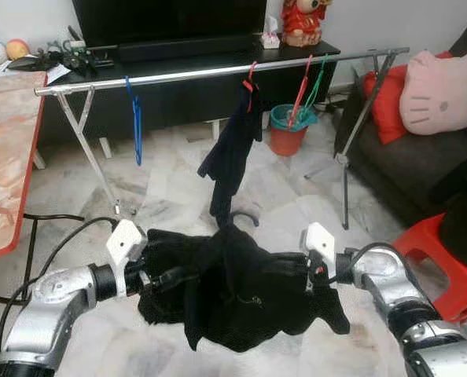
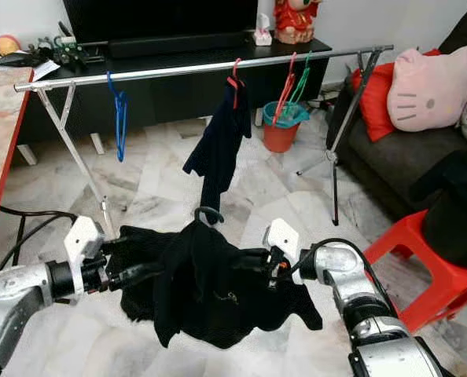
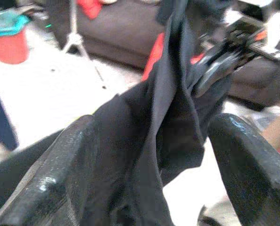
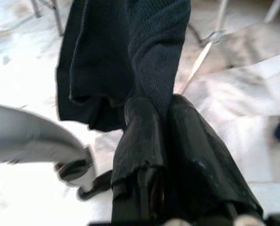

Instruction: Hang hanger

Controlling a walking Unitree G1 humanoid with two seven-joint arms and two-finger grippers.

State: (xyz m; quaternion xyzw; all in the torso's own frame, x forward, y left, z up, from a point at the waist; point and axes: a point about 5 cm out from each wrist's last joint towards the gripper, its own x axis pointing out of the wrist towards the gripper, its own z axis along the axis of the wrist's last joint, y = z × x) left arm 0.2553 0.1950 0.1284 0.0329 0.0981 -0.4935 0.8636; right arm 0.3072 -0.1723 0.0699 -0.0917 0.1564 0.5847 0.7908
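Note:
A black garment on a dark hanger, whose hook sticks up at the top, hangs low between my two grippers above the tiled floor. My left gripper is at the garment's left side; in the left wrist view its fingers stand wide apart with the cloth draped between them. My right gripper is at the right side, its fingers pressed together on a fold of the cloth. The silver clothes rail runs across ahead of me, beyond the garment.
On the rail hang a blue hanger, a dark garment on a red hanger and red and green hangers. An orange bucket stands behind. A red stool and sofa are right, a table left.

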